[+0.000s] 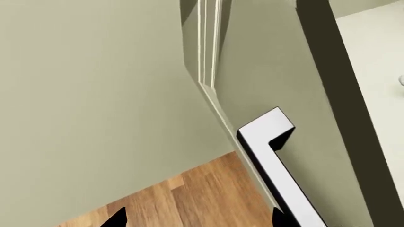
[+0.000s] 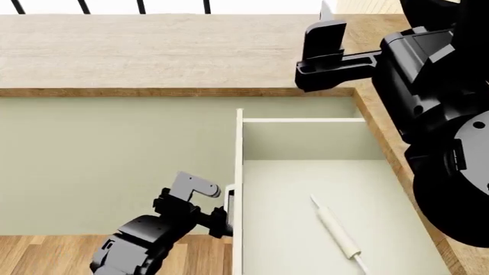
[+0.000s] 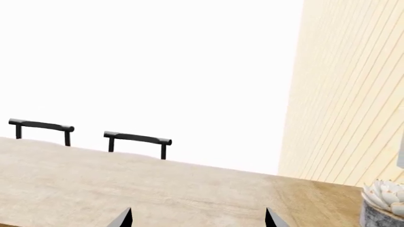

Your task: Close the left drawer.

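Note:
The left drawer (image 2: pixel 306 143) stands pulled out from under the right-hand counter, its pale inside open to the head view. Its front panel (image 2: pixel 238 172) faces left and carries a short squared bar handle (image 2: pixel 228 193). The handle also shows close up in the left wrist view (image 1: pixel 271 156), on the recessed panel front (image 1: pixel 271 71). My left gripper (image 2: pixel 217 215) is open and empty, right beside the handle, with one fingertip (image 1: pixel 279 216) next to the bar. My right gripper (image 2: pixel 321 40) is open and empty, raised over the countertop.
A pale rolling pin (image 2: pixel 336 229) lies inside the drawer. The long cabinet front (image 2: pixel 114 166) stands under the countertop (image 2: pixel 153 51), with wood floor (image 1: pixel 183 198) below. A potted plant (image 3: pixel 382 203) sits on the counter. Two dark chair backs (image 3: pixel 136 138) stand beyond it.

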Controlling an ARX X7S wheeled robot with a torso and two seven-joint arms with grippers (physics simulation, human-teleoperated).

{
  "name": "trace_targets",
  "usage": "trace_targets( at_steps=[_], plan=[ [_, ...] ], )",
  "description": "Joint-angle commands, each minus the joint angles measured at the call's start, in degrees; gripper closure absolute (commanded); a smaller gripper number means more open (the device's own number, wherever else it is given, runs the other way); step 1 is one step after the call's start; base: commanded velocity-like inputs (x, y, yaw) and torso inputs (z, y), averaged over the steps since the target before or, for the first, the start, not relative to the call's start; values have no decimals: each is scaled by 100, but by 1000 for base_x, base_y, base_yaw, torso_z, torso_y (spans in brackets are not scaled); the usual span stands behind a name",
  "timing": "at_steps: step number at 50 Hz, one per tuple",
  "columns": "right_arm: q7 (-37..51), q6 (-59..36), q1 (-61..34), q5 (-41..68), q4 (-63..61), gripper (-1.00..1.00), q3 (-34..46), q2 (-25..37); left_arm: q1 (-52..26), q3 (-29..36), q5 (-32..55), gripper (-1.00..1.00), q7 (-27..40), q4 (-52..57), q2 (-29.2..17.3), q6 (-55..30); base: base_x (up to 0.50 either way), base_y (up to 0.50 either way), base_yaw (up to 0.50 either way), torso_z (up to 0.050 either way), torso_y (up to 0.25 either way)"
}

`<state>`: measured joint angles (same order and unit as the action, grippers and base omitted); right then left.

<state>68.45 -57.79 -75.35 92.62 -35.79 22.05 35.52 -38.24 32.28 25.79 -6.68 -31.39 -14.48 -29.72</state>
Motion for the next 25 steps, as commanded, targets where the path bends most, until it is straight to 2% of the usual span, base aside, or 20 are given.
trace_targets(
  at_steps=[1, 14, 25],
  plan=[
    [33, 30, -76, 73, 14, -100, -28, 53, 4, 134, 273, -100, 165, 235, 583, -131, 0, 0, 0, 0, 0],
    [21, 58, -123, 68, 34, -100, -12, 64, 8, 320, 243, -100, 245, -118, 1083, 46, 0, 0, 0, 0, 0],
    [32, 81, -154, 91, 30, -100, 3, 75, -29, 728, 222, -100, 453, -280, 1405, 151, 0, 0, 0, 0, 0]
  ],
)
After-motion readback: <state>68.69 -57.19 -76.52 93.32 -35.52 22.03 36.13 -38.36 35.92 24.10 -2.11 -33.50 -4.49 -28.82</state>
